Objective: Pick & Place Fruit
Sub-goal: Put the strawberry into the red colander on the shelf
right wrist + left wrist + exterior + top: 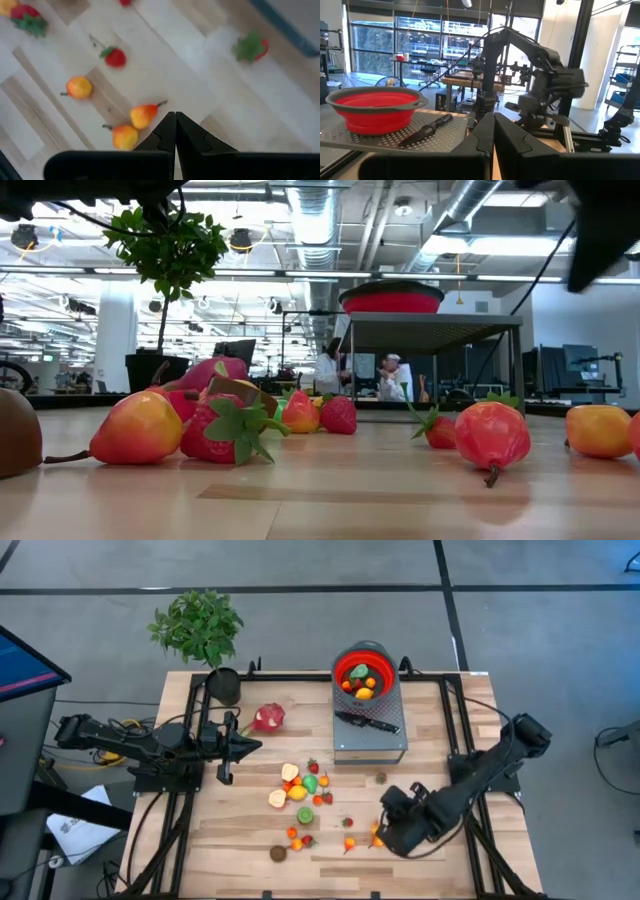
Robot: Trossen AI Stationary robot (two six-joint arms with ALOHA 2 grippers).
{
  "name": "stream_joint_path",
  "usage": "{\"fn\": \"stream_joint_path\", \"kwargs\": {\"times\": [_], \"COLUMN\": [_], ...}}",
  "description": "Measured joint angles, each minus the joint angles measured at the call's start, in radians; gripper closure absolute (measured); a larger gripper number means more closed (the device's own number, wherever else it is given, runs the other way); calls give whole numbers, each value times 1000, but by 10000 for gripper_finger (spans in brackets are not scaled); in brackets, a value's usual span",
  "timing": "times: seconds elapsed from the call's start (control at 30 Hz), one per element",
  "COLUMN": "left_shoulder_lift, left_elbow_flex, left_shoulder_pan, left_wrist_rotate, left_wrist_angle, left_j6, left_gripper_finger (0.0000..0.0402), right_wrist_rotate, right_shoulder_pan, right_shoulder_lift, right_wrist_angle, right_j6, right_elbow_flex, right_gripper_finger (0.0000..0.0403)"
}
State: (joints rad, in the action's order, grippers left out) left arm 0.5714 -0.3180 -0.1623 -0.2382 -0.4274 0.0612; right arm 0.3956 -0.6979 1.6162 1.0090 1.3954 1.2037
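While the right tool (pixel 175 116) hangs pinched shut and empty over the desk (pixel 450 840), the fruit (pixel 300 790) lies scattered just beside it, an orange-red pear (pixel 142 115) nearest. Left tool (pixel 493 120), also closed, waits near the dragon fruit (pixel 268 718).

One red bowl (pixel 362 673), one knife (pixel 366 722), one dragon fruit (pixel 268 718), one potted plant (pixel 200 630), two arms.
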Motion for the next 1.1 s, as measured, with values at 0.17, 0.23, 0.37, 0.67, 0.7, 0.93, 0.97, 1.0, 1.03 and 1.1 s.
{"fn": "stream_joint_path", "kwargs": {"times": [0.17,0.23,0.37,0.67,0.7,0.93,0.97,1.0,1.03,1.1], "left_shoulder_lift": [0,0,0,0,0,0,0,0,0,0], "left_elbow_flex": [0,0,0,0,0,0,0,0,0,0], "left_shoulder_pan": [0,0,0,0,0,0,0,0,0,0], "left_wrist_rotate": [0,0,0,0,0,0,0,0,0,0], "left_wrist_angle": [0,0,0,1,1,1,1,1,1,1], "left_j6": [0,0,0,0,0,0,0,0,0,0], "left_gripper_finger": [399,399,399,399,399,399,399,399,399,399], "right_wrist_rotate": [97,134,184,225,237,271,271,272,273,272], "right_shoulder_pan": [-101,-130,-160,-157,-158,-159,-159,-159,-159,-159], "right_shoulder_lift": [63,89,126,154,144,65,50,37,29,9], "right_wrist_angle": [-1,0,0,-78,-122,-322,-330,-334,-342,-371], "right_j6": [208,284,382,347,339,332,332,324,309,269], "right_elbow_flex": [0,0,0,-40,-66,-263,-283,-302,-317,-347], "right_gripper_finger": [402,402,403,403,403,403,403,403,403,403]}}
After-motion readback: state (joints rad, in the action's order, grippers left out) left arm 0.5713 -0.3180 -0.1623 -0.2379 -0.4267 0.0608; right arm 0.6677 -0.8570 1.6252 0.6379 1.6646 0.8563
